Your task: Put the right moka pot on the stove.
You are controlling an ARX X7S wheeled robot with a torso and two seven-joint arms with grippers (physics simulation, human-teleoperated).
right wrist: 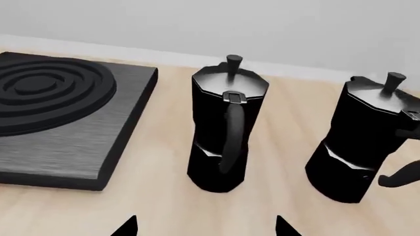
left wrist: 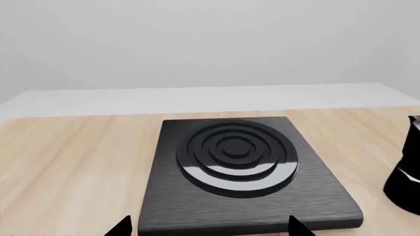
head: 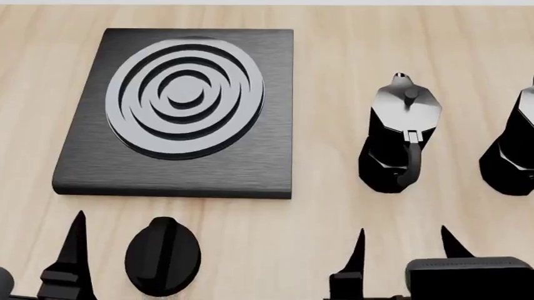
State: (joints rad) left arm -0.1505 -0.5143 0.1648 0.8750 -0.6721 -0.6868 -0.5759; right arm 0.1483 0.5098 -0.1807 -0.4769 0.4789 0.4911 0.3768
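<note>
Two identical pots stand upright on the worktop, and the right moka pot is the one cut by the edge of the head view. The right gripper has its jaws apart and empty, and it faces the other moka pot, which stands straight ahead of them. The target pot is off to the right side of these jaws and beyond them, well apart from the tips. The stove lies far to their left, with nothing on its burner.

The left gripper also has its jaws apart, with the stove just ahead of them and a knob nearby.

To do this step well, I think the right arm should shift sideways first, then approach the body or handle squarely, without touching the nearer pot.
</note>
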